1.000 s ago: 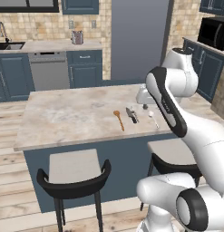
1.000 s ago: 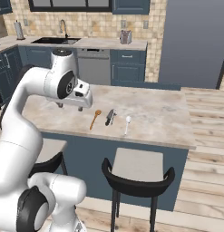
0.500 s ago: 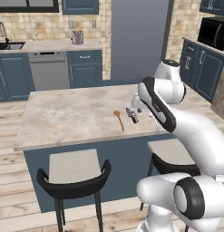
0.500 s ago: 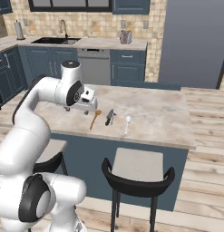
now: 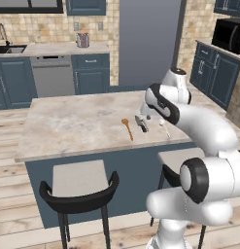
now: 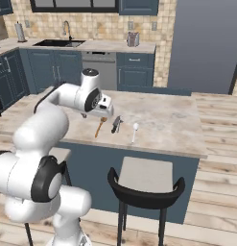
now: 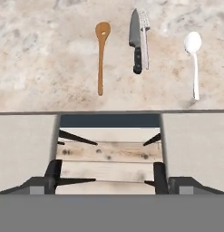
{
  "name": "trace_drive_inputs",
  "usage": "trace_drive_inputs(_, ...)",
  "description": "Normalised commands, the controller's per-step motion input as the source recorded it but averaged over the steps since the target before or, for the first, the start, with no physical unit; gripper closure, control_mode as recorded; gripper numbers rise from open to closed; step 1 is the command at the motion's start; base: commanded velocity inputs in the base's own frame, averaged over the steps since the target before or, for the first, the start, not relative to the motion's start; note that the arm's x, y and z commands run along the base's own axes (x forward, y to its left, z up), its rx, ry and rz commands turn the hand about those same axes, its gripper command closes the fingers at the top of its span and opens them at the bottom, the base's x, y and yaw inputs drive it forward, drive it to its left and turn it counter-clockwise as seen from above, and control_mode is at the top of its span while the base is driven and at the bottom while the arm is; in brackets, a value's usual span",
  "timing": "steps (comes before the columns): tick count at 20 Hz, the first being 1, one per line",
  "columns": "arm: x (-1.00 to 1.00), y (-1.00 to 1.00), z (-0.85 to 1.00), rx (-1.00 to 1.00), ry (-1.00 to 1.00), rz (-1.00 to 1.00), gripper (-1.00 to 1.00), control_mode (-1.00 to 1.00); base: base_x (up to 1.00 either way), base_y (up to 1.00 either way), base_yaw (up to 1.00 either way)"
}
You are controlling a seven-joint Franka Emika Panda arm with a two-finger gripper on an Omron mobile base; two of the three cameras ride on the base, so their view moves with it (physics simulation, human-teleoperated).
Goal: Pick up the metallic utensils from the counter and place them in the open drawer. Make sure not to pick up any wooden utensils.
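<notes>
A: How is the gripper (image 7: 107, 174)?
B: Jaws wide apart, holding nothing, above the counter (image 7: 50, 68) edge.

A: The utensils?
B: Near that edge: wooden spoon (image 7: 101, 54), dark-handled knife (image 7: 136, 43), fork (image 7: 144, 38), silvery spoon (image 7: 194, 59), with bare stone around.

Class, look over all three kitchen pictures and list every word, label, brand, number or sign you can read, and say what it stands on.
None: no readable text anywhere.
The knife, silvery spoon and wooden spoon carry no marks.
The counter, dishwasher and microwave show no label or number.
</notes>
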Motion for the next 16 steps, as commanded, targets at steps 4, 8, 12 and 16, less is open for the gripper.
trace_drive_inputs(4, 0.45, -0.11, -0.38, 0.00, 0.00, 0.00, -1.00, -1.00, 0.00, 0.00, 0.00)
trace_drive_inputs(8, 0.27, -0.11, -0.36, -0.03, -0.03, -0.02, -1.00, -1.00, 0.00, 0.00, 0.00)
trace_drive_inputs(12, 0.31, -0.02, -0.26, -0.06, -0.02, -0.08, -1.00, -1.00, 0.00, 0.00, 0.00)
trace_drive_inputs(16, 0.36, 0.00, -0.19, -0.07, 0.00, -0.09, -1.00, -1.00, 0.00, 0.00, 0.00)
